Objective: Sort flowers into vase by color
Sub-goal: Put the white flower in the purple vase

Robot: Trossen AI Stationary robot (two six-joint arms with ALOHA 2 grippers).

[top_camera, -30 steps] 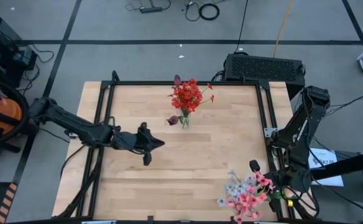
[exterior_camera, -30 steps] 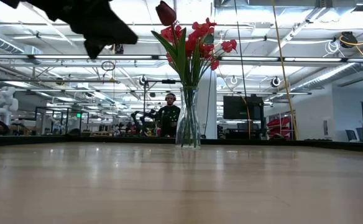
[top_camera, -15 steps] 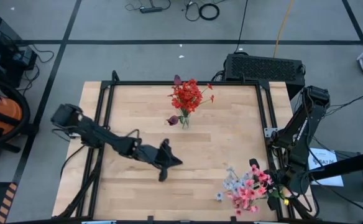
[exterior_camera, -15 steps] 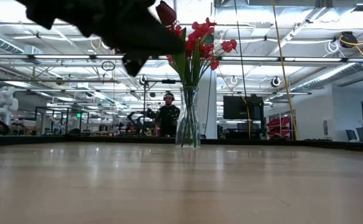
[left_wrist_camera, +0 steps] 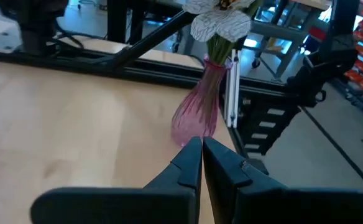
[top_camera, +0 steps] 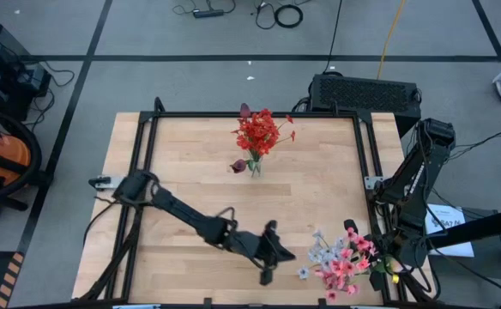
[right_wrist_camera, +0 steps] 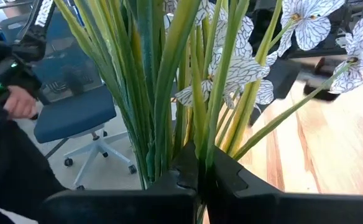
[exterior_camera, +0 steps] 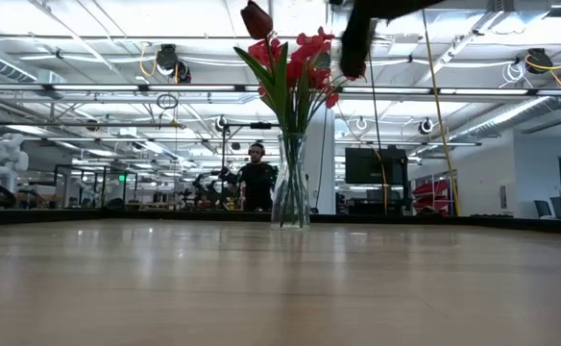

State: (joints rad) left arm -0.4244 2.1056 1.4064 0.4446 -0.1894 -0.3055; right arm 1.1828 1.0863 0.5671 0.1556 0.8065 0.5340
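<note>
The pink and white flowers [top_camera: 341, 262] stand upright in a pink vase [left_wrist_camera: 198, 117] at the counter's [top_camera: 190, 154] near right corner. The right gripper [right_wrist_camera: 200, 167] is pinched among their stems; the left gripper [top_camera: 266, 275], fingers together and empty, is just beside the bunch.

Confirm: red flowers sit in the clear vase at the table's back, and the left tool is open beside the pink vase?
Not quite. The left tool is shut, as the left wrist view shows. The red flowers do sit in the clear vase, and the pink vase is just ahead.
</note>
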